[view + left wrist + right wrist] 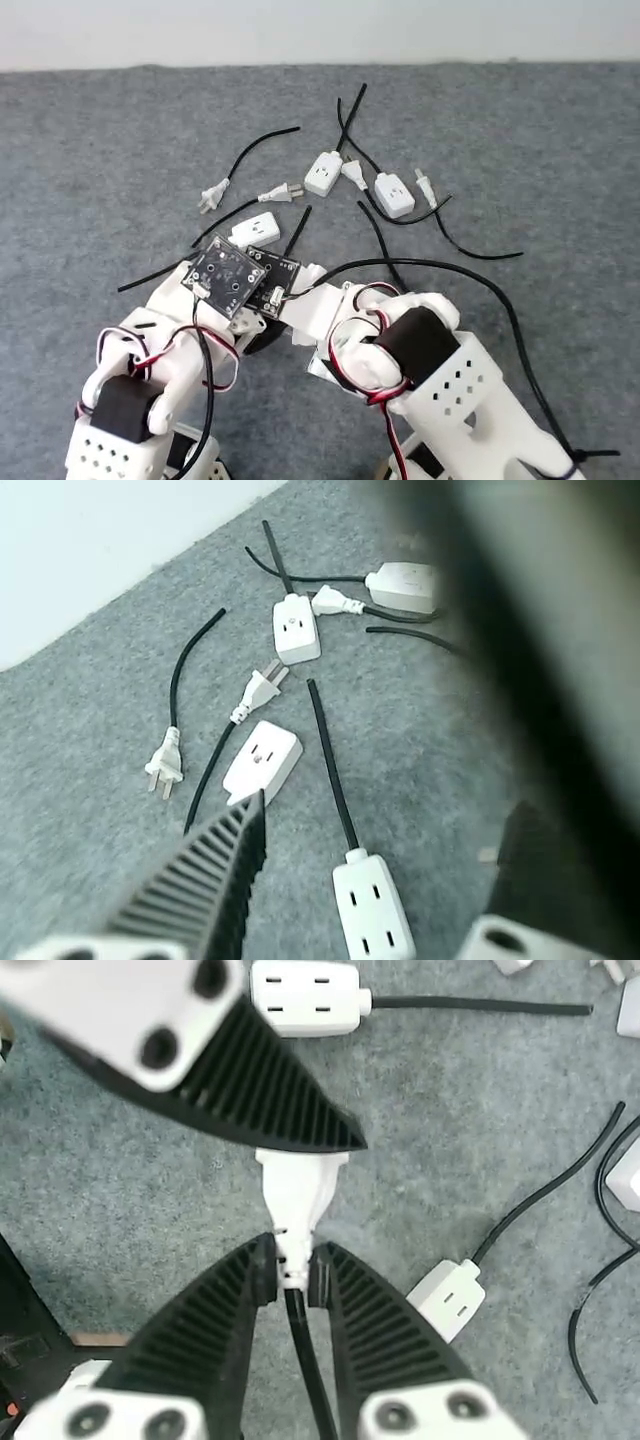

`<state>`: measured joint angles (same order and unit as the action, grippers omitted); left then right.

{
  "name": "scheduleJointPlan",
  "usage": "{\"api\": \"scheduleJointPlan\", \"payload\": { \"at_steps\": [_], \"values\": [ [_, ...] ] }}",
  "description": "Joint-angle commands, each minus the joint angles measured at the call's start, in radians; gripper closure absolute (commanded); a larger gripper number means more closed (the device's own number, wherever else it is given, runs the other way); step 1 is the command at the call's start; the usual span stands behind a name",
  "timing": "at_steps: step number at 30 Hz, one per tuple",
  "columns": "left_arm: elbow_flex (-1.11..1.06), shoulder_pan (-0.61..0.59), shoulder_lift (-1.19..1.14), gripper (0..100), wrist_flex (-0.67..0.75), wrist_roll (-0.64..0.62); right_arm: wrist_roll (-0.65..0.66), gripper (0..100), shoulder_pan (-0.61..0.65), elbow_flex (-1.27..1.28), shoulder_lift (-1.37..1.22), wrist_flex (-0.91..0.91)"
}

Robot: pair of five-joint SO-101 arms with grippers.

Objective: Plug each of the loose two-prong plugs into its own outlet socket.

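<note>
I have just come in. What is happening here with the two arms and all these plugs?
The right gripper is shut on a white plug at the base of its black cord, holding it low over the grey carpet. The open left gripper hangs close by, one finger over the plug's front. A white socket lies just ahead, not yet joined to it. Other plugs and sockets lie loose farther out.

high: overhead, far | wrists: low, close, angled down | shared: outlet sockets [322,172]
</note>
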<state>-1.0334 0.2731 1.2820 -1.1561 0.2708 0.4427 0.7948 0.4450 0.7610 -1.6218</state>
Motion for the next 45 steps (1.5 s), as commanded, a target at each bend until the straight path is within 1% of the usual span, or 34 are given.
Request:
{"api": "scheduleJointPlan", "payload": {
  "at_steps": [1,4,8,11,15,22,29,35,43,45],
  "values": [
    [0.018,0.0,-0.005,63,-0.064,-0.008,-0.011,98.9,0.001,-0.068,0.041,0.027],
    [0.022,0.0,-0.005,63,-0.072,-0.008,-0.011,98.9,-0.039,-0.066,0.036,0.051],
    [0.076,0.005,-0.005,64,-0.127,-0.008,-0.005,98.9,-0.082,-0.048,0.031,0.082],
    [0.116,0.0,-0.005,64,-0.16,-0.008,-0.005,98.9,-0.085,-0.031,0.031,0.096],
    [0.111,0.0,-0.005,64,-0.157,-0.008,-0.003,98.9,-0.081,-0.026,0.038,0.09],
    [0.035,0.0,-0.005,64,-0.081,-0.002,-0.008,98.9,-0.077,-0.018,0.041,0.087],
    [-0.054,0.0,-0.005,64,0.003,0.0,-0.011,98.9,0.001,-0.02,0.041,0.059],
    [-0.111,0.0,-0.005,64,0.048,0.0,-0.012,98.9,0.002,-0.02,0.042,0.059],
    [-0.054,-0.003,-0.005,64,0.012,-0.008,-0.012,98.9,-0.004,-0.014,0.042,0.077],
    [-0.039,-0.035,-0.005,64,0.028,-0.025,-0.012,98.9,-0.004,-0.014,0.042,0.087]
  ]
}}
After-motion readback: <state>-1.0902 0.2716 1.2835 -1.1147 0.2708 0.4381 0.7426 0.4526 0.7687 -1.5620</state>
